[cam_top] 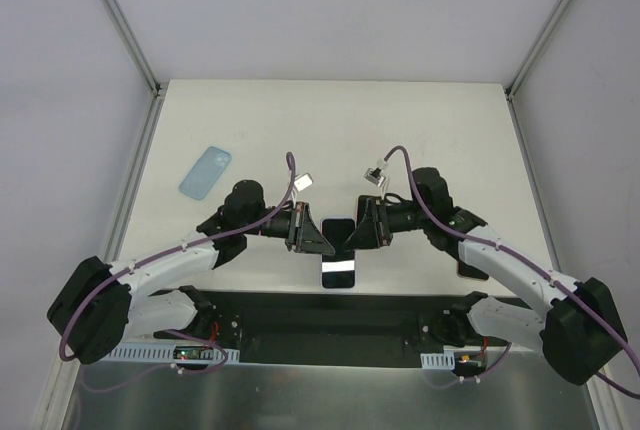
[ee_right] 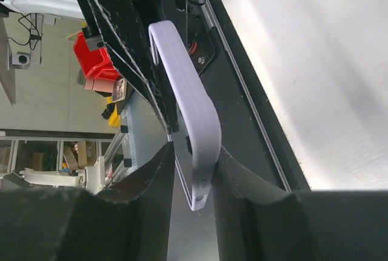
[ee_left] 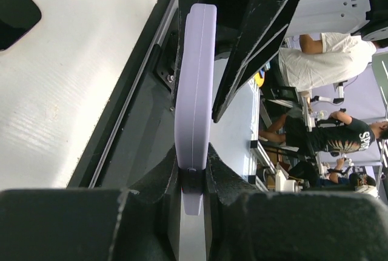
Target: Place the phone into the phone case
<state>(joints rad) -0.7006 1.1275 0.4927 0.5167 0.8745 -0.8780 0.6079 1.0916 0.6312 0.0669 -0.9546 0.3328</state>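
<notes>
I have both arms meeting at the near middle of the white bench (cam_top: pixel 400 130), with the phone between them. It is a slim, round-cornered slab with a pale lilac edge and a dark glossy screen (cam_top: pixel 338 268). The screen faces up toward the overhead camera and catches a bright band of light across its lower half.

The left hand (cam_top: pixel 315 235) is clenched on one long side of the phone. In its own wrist view (ee_left: pixel 193 179) the two black fingers pinch the lilac edge (ee_left: pixel 195 79) tight at the bottom of the frame. The right hand (cam_top: pixel 362 228) is closing on the opposite long side. Its wrist view (ee_right: pixel 203 182) shows a gap still left beside the phone, with the lilac edge (ee_right: pixel 188 103) running up and away from the fingers. Each wrist camera also shows the other arm's black fingers at the far side of the phone.

I cannot tell whether the lilac shell is the phone's own body or a cover around it. The phone's near end stops just short of the black rail (cam_top: pixel 330 315) along the bench's front edge.

The light blue, flat, round-cornered phone case (cam_top: pixel 205 172) lies on the bench at the far left, well apart from both hands and the phone.
</notes>
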